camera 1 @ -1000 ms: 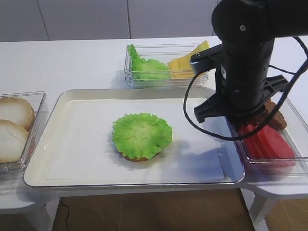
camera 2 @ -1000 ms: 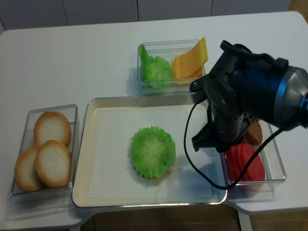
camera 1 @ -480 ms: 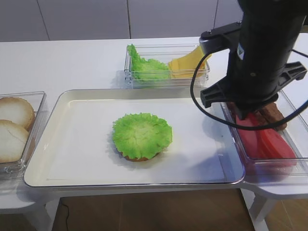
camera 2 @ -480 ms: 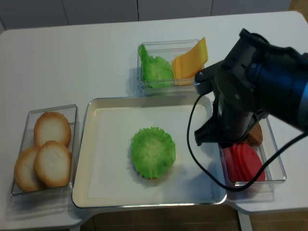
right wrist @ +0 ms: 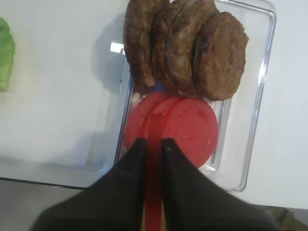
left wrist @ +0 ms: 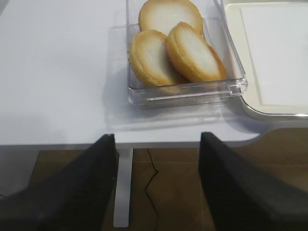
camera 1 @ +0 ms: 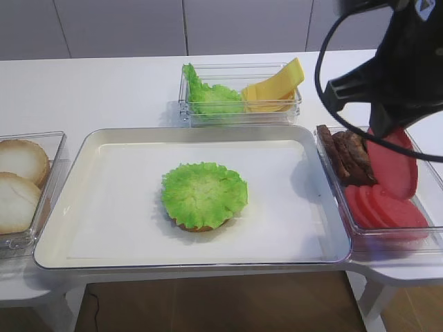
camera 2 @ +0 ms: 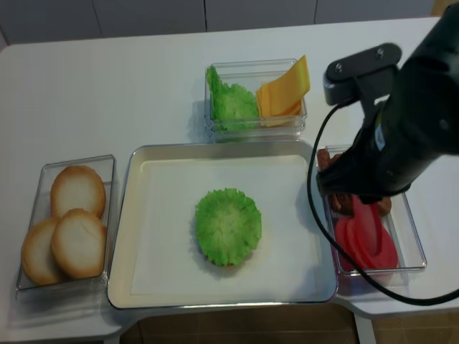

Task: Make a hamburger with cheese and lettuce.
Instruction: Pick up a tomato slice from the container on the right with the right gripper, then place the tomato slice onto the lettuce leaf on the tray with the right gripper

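The hamburger [camera 1: 204, 195], a tan bun base under a frilly green leaf, sits in the middle of the white tray [camera 1: 104, 235]; it also shows in the realsense view [camera 2: 228, 226]. Cheese slices [camera 1: 273, 90] and lettuce [camera 1: 208, 97] lie in a clear box behind the tray. My right gripper [right wrist: 154, 144] is shut on a red tomato slice [camera 1: 392, 160] and holds it on edge above the right-hand box. My left gripper [left wrist: 158, 137] is open and empty, past the table's front left edge.
The clear box at the right [camera 1: 432, 232] holds brown patties [camera 1: 346, 152] and more tomato slices [camera 1: 387, 207]. A clear box at the left holds pale bun halves [left wrist: 173, 45]. The right arm [camera 1: 408, 62] stands over the right box.
My right arm has risen and moved right and back from the tray's edge, lifting a tomato slice out of the box. The hamburger has not moved.
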`<state>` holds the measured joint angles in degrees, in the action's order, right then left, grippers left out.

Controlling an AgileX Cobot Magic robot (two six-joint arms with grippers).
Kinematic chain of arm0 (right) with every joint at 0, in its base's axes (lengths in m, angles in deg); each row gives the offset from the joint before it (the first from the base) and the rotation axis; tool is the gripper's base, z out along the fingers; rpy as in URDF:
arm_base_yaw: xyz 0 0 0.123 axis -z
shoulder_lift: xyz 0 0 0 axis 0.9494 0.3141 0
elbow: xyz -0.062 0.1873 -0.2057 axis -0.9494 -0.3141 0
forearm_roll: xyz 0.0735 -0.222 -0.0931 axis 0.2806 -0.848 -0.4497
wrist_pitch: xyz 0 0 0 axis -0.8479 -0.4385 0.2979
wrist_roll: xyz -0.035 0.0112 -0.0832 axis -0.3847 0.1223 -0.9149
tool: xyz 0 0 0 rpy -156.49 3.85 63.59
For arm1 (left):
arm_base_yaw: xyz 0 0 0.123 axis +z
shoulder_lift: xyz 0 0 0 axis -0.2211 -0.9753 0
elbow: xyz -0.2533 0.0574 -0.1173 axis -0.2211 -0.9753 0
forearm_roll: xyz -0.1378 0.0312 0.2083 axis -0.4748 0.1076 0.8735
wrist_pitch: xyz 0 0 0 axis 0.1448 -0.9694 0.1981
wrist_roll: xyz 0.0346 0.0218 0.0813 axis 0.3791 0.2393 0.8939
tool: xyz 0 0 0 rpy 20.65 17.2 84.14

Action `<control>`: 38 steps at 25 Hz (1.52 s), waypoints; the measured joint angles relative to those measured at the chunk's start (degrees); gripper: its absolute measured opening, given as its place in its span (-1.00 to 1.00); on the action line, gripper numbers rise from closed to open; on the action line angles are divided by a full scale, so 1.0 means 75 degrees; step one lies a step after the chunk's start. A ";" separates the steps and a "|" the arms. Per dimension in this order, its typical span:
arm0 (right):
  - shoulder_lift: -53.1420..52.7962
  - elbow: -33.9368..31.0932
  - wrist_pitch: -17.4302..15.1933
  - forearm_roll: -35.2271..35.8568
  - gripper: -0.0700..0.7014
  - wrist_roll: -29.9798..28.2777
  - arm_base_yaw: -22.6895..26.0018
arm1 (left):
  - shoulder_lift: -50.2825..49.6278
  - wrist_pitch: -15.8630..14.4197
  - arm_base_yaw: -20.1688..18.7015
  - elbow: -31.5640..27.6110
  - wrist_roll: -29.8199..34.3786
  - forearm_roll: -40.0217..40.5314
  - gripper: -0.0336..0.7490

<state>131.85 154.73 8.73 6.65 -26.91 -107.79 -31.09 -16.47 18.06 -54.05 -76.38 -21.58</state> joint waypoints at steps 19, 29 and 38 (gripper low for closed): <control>0.1305 0.2187 -0.0240 -0.0404 -0.60 -0.0446 -0.1614 | 0.0000 0.0000 0.0000 0.0000 0.0000 0.0000 0.13; 0.3167 0.3589 -0.0198 -0.0979 -0.60 -0.0537 -0.2364 | 0.0000 0.0000 0.0000 0.0000 0.0000 0.0000 0.13; 0.4007 0.3760 -0.0166 -0.1190 -0.60 -0.0675 -0.2505 | 0.0000 0.0000 0.0000 0.0000 0.0000 0.0000 0.13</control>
<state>161.90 182.93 7.48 -2.27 -31.97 -126.57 -31.09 -16.47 18.06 -54.05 -76.38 -21.58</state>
